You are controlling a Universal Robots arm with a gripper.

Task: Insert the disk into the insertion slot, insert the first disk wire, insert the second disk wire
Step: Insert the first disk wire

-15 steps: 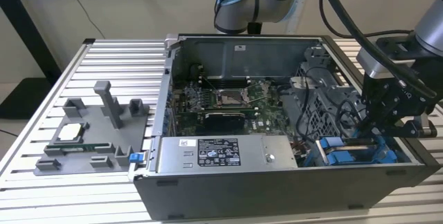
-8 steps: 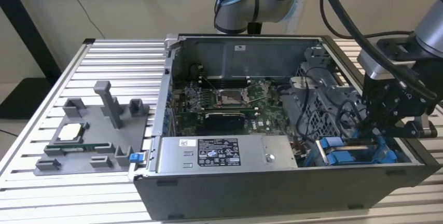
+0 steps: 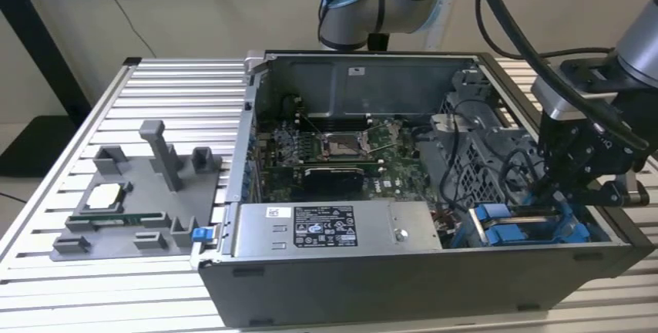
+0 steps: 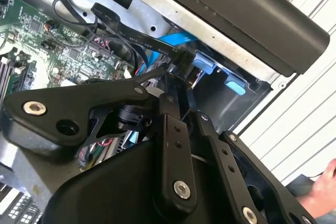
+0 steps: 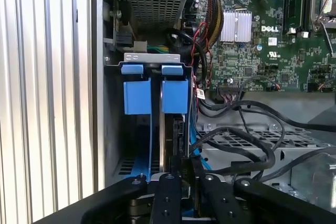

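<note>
The robot arm's black claw hangs low over the insertion slot, a narrow grey metal bay with bright blue plastic rails, in the open black computer case's near corner at the exterior view's right. It is clenched. In the first wrist view two blue tabs stand side by side, with looping black cables over a perforated grey cage just beside them. The case stands on a slatted metal table.
</note>
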